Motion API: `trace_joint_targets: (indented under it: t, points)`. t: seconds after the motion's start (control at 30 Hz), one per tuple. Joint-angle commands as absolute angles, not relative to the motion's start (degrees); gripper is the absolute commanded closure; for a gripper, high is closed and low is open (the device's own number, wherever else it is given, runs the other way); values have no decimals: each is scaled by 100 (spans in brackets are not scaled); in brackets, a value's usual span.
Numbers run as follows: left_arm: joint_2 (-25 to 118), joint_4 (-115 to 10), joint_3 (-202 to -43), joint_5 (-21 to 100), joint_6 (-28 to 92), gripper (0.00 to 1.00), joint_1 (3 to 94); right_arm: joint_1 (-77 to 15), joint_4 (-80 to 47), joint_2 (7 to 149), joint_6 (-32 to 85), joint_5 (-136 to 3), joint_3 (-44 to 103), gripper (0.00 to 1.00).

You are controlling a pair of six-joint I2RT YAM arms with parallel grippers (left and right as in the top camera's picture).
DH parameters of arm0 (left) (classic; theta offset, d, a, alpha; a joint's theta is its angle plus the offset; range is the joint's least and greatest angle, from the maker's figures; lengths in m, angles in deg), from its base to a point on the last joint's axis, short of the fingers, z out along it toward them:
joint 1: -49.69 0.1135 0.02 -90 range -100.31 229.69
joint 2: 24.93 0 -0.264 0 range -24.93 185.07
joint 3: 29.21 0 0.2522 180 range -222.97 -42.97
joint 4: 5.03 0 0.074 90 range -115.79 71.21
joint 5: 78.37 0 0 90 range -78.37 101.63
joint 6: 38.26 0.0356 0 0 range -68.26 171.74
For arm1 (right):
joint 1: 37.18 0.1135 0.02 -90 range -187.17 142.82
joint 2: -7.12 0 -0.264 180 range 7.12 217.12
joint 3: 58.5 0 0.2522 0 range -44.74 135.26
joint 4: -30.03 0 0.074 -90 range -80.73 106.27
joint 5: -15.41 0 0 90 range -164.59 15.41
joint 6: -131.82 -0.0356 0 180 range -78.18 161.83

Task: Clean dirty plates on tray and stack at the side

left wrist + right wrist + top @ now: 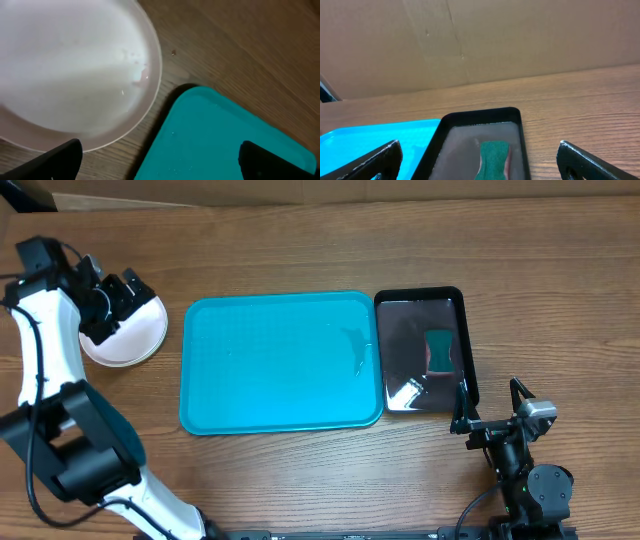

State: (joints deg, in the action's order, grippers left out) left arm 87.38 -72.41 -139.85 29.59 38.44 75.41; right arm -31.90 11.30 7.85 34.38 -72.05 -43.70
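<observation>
The table is matt wood with clear grain. The tray is smooth plastic with a faint sheen. The black tray is glossy and mirrors light. The plate looks like smooth, softly shiny plastic. The sponge looks rough. The cardboard is matt.

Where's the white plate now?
Overhead view: the white plate sits far left on the table, just left of the turquoise tray, partly under the left hand.
</observation>
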Motion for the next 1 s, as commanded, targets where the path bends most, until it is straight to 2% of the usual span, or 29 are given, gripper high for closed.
trace_joint_targets:
  t: [0.0,0.33,0.6,0.77,0.97]
  points:
    - [7342,-7233,-14053,2200,3936,0,7097,-3216,1160,729,3458,-7257,-4429,0]
    - [4673,-7235,-14053,2111,3936,0,6181,-3216,1160,729,3458,-7257,-4429,0]
    - [3108,-7289,-13893,2107,4003,0,5567,-3216,1160,729,3458,-7257,-4429,0]
    - [2199,-7849,-13023,2109,3999,0,5567,-3216,1160,729,3460,-7257,-4429,0]
    - [1082,-7890,-11454,1846,3997,0,5565,-3216,1160,729,3460,-7257,-4429,0]
